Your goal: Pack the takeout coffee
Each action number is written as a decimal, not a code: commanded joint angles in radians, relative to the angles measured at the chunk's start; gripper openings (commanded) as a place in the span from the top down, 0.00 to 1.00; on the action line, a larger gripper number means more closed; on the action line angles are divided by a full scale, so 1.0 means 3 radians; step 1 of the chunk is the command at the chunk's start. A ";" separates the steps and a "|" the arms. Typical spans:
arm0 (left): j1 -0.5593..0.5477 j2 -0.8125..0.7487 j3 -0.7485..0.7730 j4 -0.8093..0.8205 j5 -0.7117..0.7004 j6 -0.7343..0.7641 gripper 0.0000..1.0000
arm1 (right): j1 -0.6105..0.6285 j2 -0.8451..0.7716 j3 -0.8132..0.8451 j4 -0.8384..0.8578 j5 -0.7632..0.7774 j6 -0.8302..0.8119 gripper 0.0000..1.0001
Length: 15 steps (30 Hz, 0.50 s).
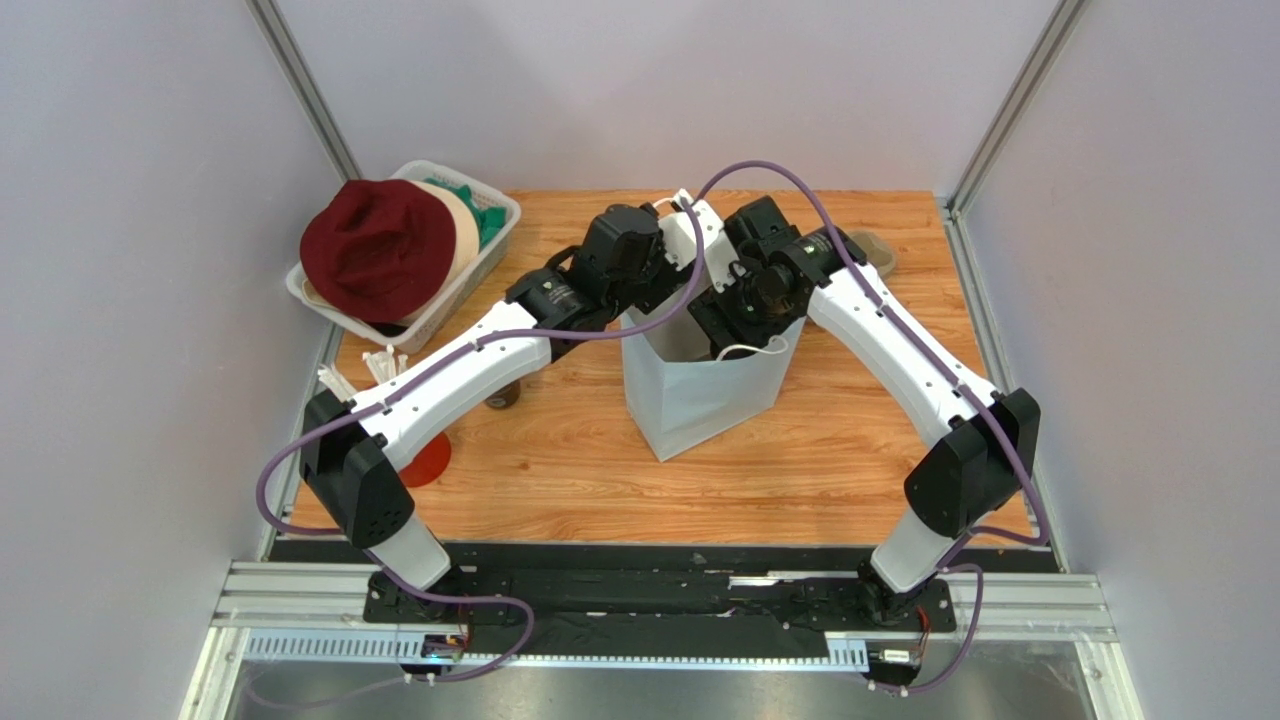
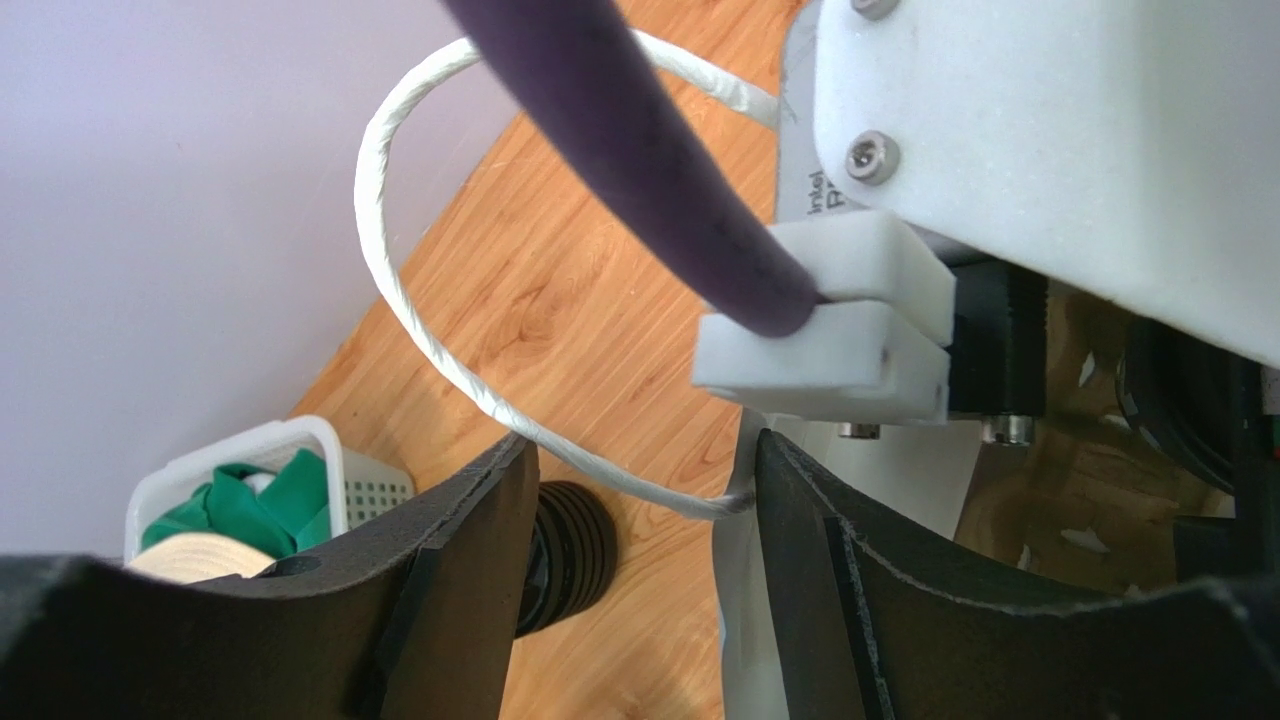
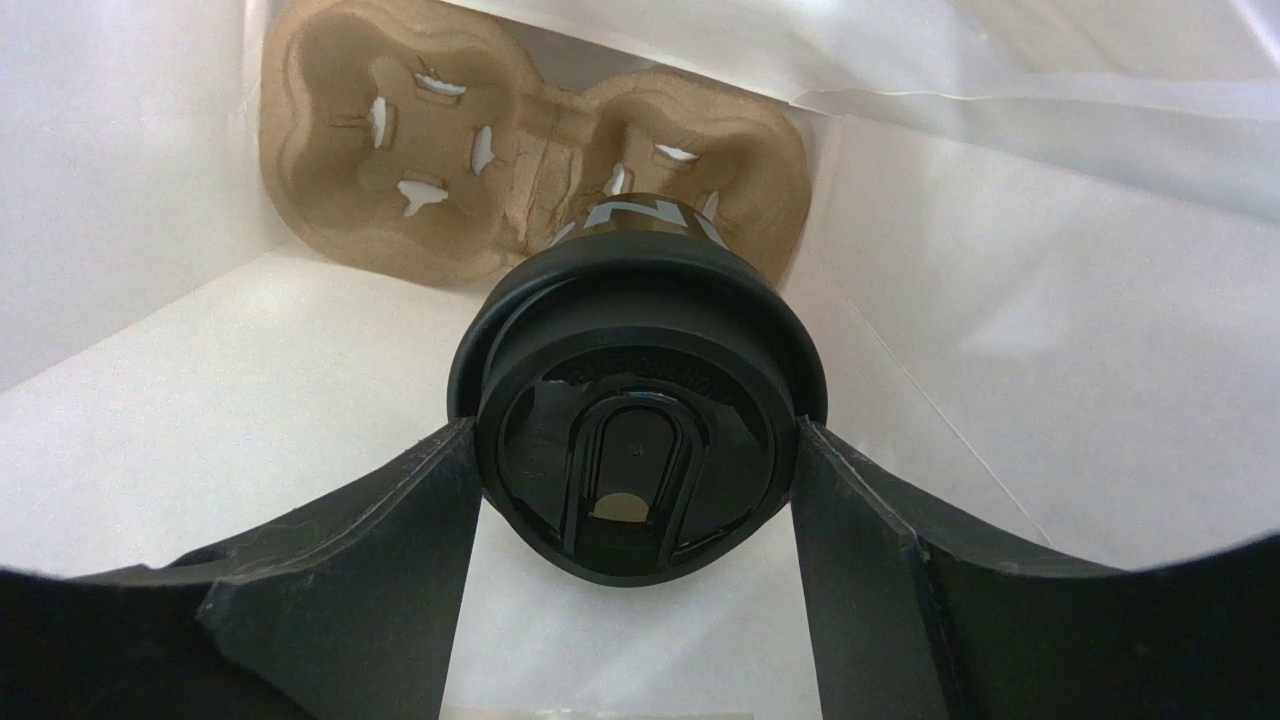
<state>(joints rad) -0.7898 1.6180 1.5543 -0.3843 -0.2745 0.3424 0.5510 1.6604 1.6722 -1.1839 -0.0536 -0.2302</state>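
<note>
A pale paper bag (image 1: 699, 393) stands on the wooden counter (image 1: 842, 435), with a pulp cup tray (image 3: 376, 150) at its bottom. A white basket (image 1: 478, 270) holds a maroon hat (image 1: 376, 248) and green cloth (image 1: 478, 200). Inside the bag, above the tray, the black-lidded takeout coffee (image 3: 639, 405) is pinched at its lid by the jaws of the right gripper (image 3: 637, 450). The jaws of the left gripper (image 2: 643, 458) stand spread at the bag's rim. A white housing (image 2: 962, 105) reads "Intel".

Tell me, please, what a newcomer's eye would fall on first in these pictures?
The left arm and right arm meet over the pale paper bag at mid-table. Inside it, the right gripper clamps a black lidded takeout coffee cup above a pulp cup tray. At far left, a maroon hat tops a white basket.
</note>
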 commanded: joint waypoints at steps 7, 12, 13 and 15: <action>0.0040 0.0052 0.0050 0.0085 -0.0184 -0.0262 0.36 | 0.0045 -0.0007 -0.0108 0.0086 -0.0021 -0.0046 0.79; 0.0066 0.0124 0.0091 0.0023 -0.0256 -0.0384 0.37 | 0.0050 0.0039 -0.0159 0.0142 -0.0021 -0.0056 0.80; 0.0071 0.0139 0.0101 0.0023 -0.0261 -0.0390 0.37 | 0.0055 0.0049 -0.0169 0.0157 -0.0026 -0.0061 0.80; 0.0076 0.0170 0.0126 0.0008 -0.0287 -0.0415 0.37 | 0.0050 0.0059 -0.0190 0.0168 -0.0021 -0.0061 0.80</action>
<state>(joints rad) -0.7784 1.6485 1.5551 -0.3782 -0.3225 0.2623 0.5606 1.6695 1.6272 -1.1641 -0.0536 -0.2329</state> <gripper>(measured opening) 0.632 0.719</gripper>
